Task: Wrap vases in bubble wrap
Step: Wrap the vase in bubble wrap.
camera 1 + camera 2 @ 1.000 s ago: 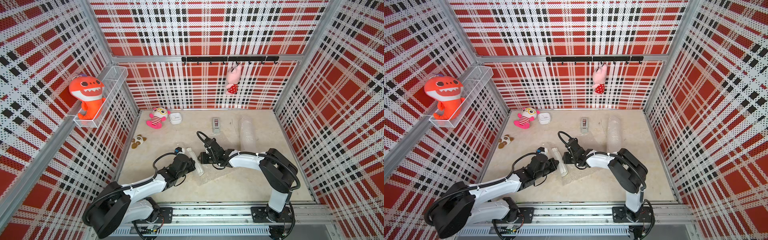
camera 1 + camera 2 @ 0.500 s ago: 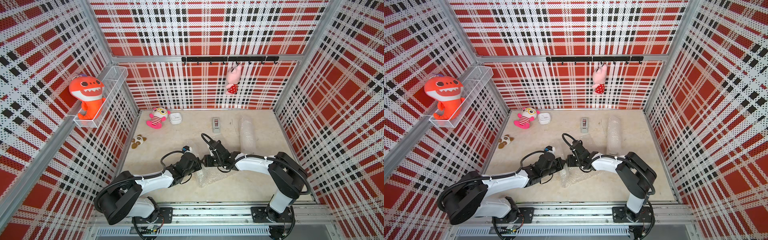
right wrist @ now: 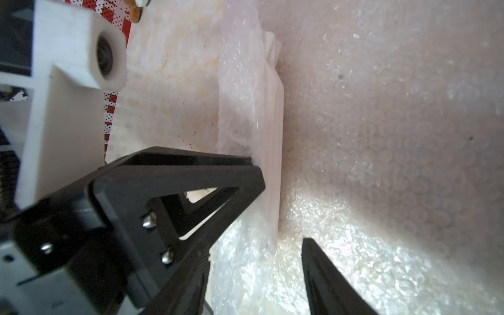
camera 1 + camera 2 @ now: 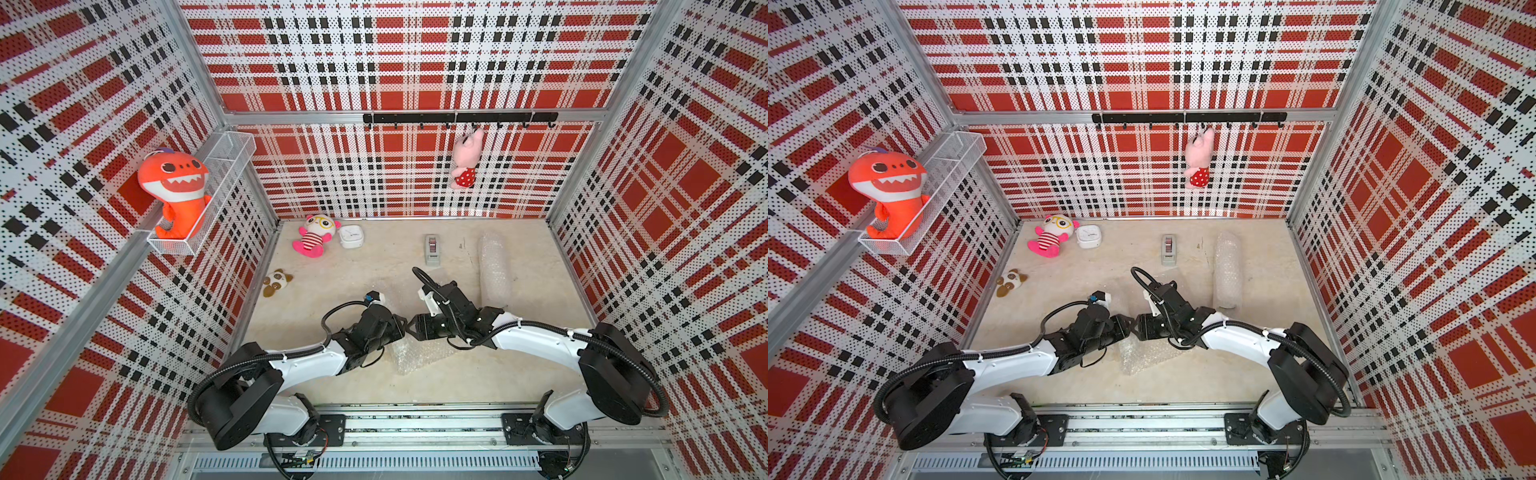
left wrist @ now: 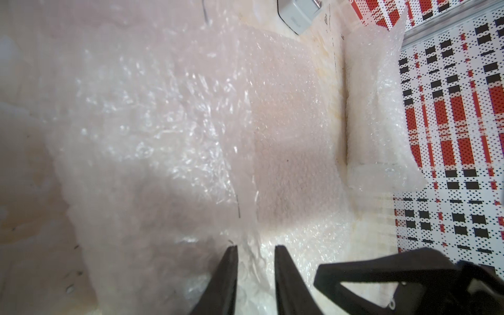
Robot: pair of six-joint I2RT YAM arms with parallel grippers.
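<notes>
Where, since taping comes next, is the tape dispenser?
In a top view, the tape dispenser lies near the back wall, between the white box and the bubble-wrap roll.

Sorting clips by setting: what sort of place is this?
Probably a robot test booth: perforated plaid walls, left arm and right arm on a base rail, orange shark plush shelved.

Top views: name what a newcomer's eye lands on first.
The red plaid walls dominate in both top views, with the orange shark plush perched in a wire shelf on a side wall. Mid-table, the left gripper and right gripper come nearly tip to tip over crumpled bubble wrap.
</notes>
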